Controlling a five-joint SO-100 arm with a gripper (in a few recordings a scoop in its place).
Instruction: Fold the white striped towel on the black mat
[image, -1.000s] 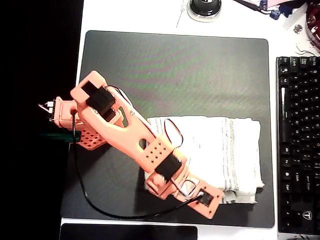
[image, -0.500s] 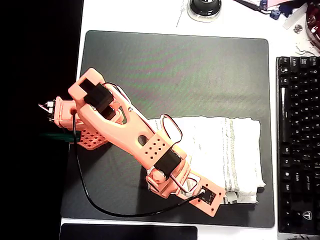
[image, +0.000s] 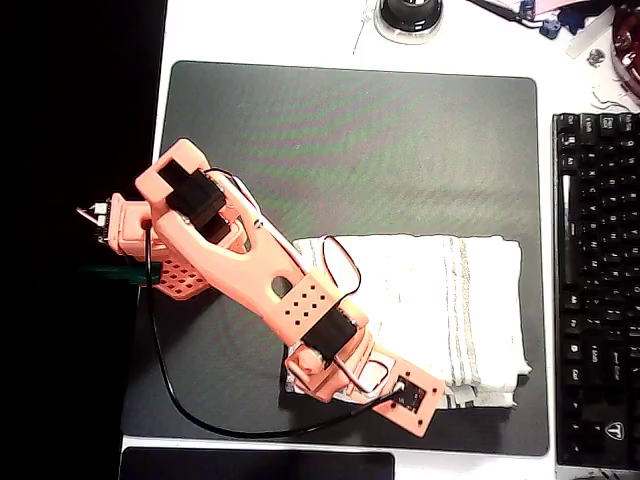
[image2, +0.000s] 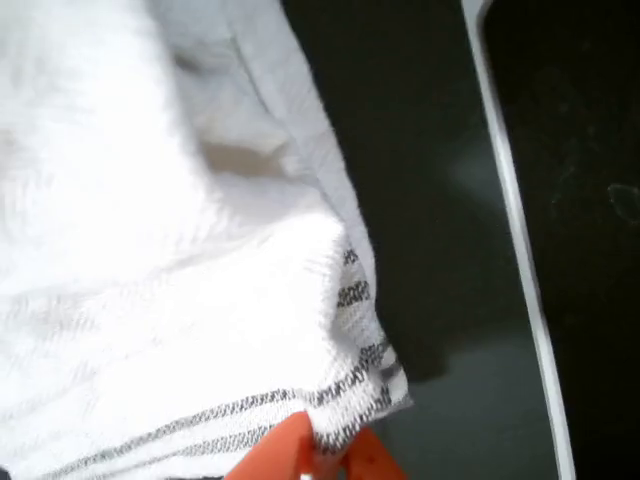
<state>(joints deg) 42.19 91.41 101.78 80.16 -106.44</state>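
Observation:
The white striped towel (image: 450, 300) lies folded into a rectangle on the lower right part of the black mat (image: 350, 130), grey stripe bands toward its right side. My orange gripper (image: 385, 385) reaches down over the towel's front edge, hiding the cloth beneath it. In the wrist view the towel (image2: 150, 250) hangs bunched, with its striped corner between my two orange fingertips (image2: 290, 452); the gripper (image2: 325, 458) is shut on that corner. The dark mat (image2: 420, 200) shows to the right of the cloth.
A black keyboard (image: 598, 280) runs along the mat's right side. A round black object (image: 408, 15) sits beyond the far edge. A black cable (image: 170, 385) loops across the mat's front left. A dark flat item (image: 255, 465) lies at the front table edge.
The arm's forearm and wrist shifted slightly left and lower over the towel's front edge. The towel's near-left corner crept a little to the left.

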